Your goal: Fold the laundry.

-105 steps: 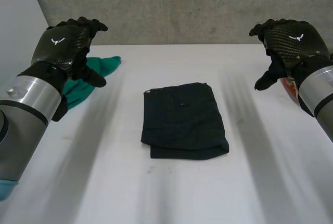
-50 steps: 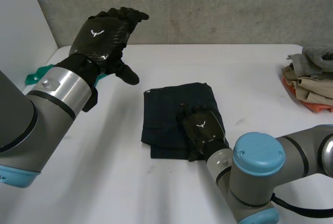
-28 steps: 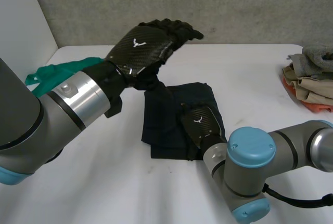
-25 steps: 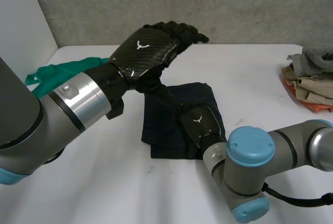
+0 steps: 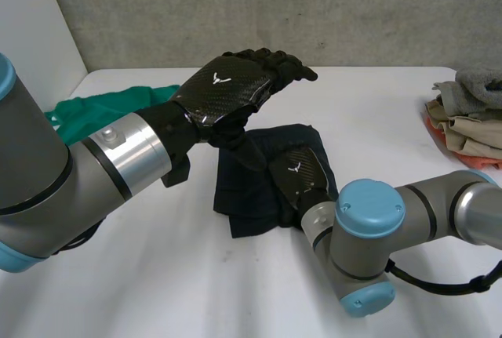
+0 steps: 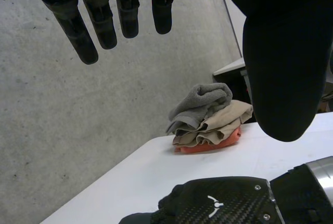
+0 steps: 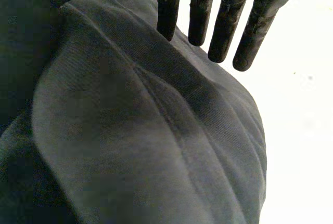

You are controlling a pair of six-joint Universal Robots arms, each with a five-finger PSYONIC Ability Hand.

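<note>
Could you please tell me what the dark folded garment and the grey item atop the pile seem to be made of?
The dark garment looks like a matte woven fabric, probably cotton twill: fine ribs and a stitched seam show. The grey item seems to be terry cloth, since it lies in thick, soft rolls, so it is likely a towel.

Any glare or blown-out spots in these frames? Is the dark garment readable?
Head view: even light, mild sheen on the left hand's carbon back; the dark garment shows little fold detail. Right wrist view: the table washes out to white, yet the garment's creases show. Left wrist view: its fingers are near-black shapes against the wall; the folded pile is well lit.
</note>
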